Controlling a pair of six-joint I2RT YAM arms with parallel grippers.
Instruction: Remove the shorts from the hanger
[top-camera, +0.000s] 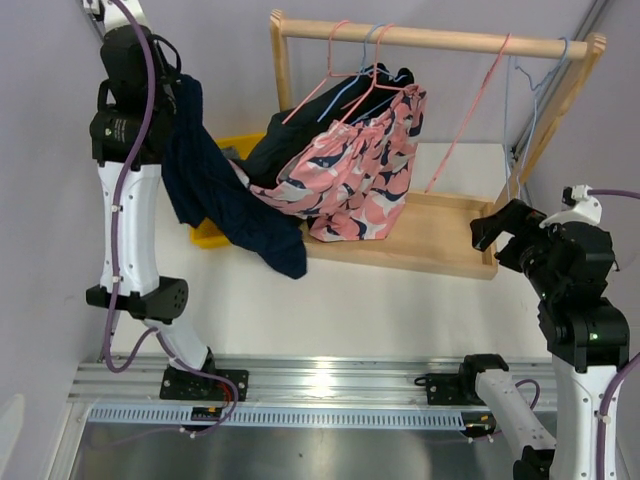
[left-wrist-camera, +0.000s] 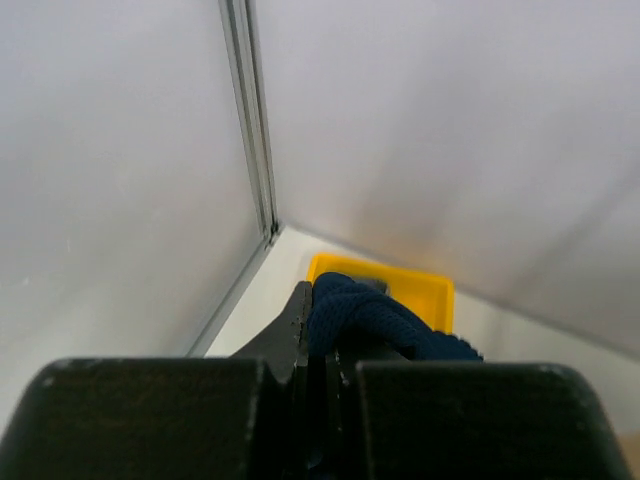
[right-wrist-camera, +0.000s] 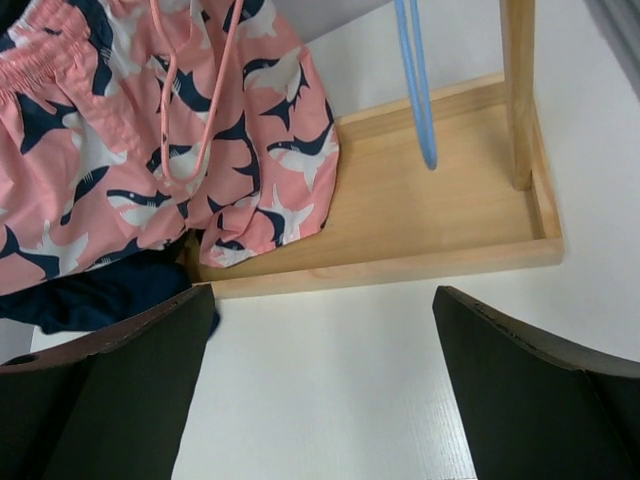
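**Hazards**

1. The right hand (right-wrist-camera: 322, 300), at 4 o'clock in the top view, hangs over the surface (top-camera: 380, 310) just off the near right corner of the rack base (top-camera: 440, 235). Its fingers are spread wide and carry nothing. It does not steady the rack, so a tug on any garment may shift the frame.
2. The left hand (left-wrist-camera: 322, 335), raised at 10 o'clock, is pinched tight on a small fold of the navy shorts (top-camera: 215, 190). Most of the cloth hangs below this narrow hold, so the fold could slip out.
3. The low hem of the navy pair reaches the near left corner of the rack base, beside the pink patterned shorts (top-camera: 365, 170). A sideways move could drag this hem over the corner or snag the pink pair and pull its hanger.
4. The yellow bin (top-camera: 208, 236) sits at 9 o'clock behind the hanging cloth. If the cloth is released at this height, part of it may fall outside the bin.

**Condition of the garments**

- Navy pair: off its hanger, limp, twisted into a long drape. Whether the hem rests on the surface cannot be told.
- Pink pair: on the rack at 12 o'clock, bunched, sagging onto the base.
- A black pair (top-camera: 285, 140) hangs behind it, at 11 o'clock.
- An empty pink hanger (top-camera: 470, 110) and a blue hanger (right-wrist-camera: 415, 80) hang from the rail (top-camera: 440, 38).
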